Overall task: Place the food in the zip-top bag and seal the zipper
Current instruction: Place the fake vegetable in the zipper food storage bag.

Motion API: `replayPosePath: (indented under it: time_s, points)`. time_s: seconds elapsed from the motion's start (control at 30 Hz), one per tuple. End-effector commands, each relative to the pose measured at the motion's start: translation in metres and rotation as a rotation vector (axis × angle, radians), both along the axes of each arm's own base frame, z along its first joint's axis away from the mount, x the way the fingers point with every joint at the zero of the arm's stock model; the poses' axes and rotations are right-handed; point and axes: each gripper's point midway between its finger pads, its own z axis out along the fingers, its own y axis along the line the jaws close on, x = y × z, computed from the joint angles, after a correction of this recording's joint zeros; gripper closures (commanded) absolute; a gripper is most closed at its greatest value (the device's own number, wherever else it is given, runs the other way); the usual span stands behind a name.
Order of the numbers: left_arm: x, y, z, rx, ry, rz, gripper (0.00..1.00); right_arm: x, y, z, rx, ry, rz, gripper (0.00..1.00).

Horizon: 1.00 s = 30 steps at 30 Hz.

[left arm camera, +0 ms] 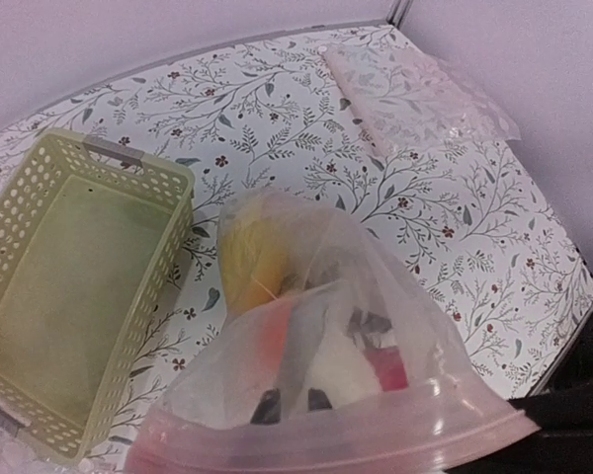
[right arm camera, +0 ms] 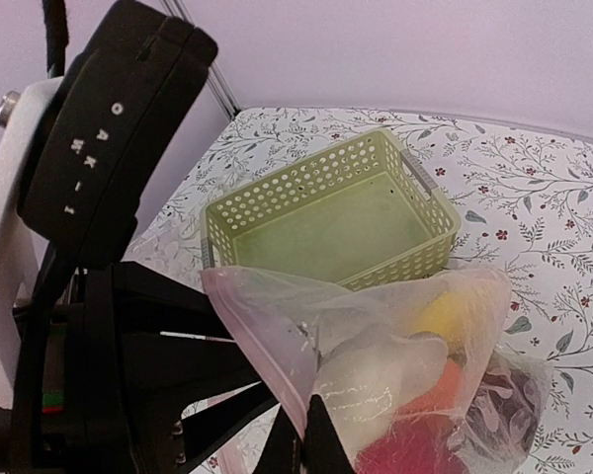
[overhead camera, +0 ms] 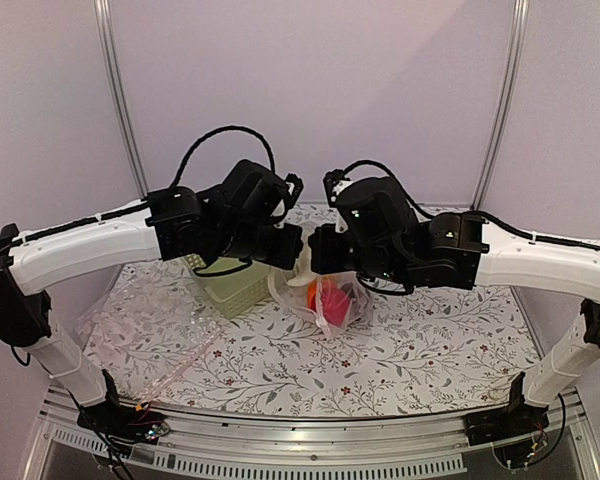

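From above, the wrists hide my left claw (overhead camera: 288, 248) and right claw (overhead camera: 318, 256), so I cannot tell their grip, while the left wrist shows the zip-top bag (left arm camera: 395, 326) between them, its zipper (left arm camera: 336, 444) nearest, the food (left arm camera: 252, 257) inside, and the green basket (left arm camera: 40, 197) beside it on the desk (left arm camera: 277, 128).

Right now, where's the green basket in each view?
Top external: light green lattice basket just left of centre, partly hidden under the left arm.
Left wrist: basket along the left edge, empty.
Right wrist: basket at upper centre, empty.
Shared landmark: the filled zip-top bag, next to it in every view.
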Motion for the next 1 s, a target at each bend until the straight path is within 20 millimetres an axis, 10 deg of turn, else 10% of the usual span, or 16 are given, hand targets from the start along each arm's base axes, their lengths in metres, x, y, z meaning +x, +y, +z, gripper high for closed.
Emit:
replayPosePath:
  time_s: [0.0, 0.37, 0.57, 0.97]
  points:
    - [-0.008, -0.008, 0.008, -0.034, -0.006, -0.038, 0.80, 0.000, 0.001, 0.005, 0.020, -0.004, -0.012, 1.00]
    - [-0.035, -0.008, 0.030, -0.145, -0.014, -0.179, 0.58, 0.000, -0.011, 0.006, 0.015, -0.017, -0.041, 1.00]
    - [-0.066, 0.020, 0.064, -0.299, -0.043, -0.250, 0.30, 0.002, -0.018, 0.010, 0.011, -0.030, -0.058, 1.00]
    - [-0.069, 0.047, -0.020, -0.399, 0.284, -0.040, 0.18, 0.003, -0.018, 0.014, 0.011, -0.039, -0.060, 1.00]
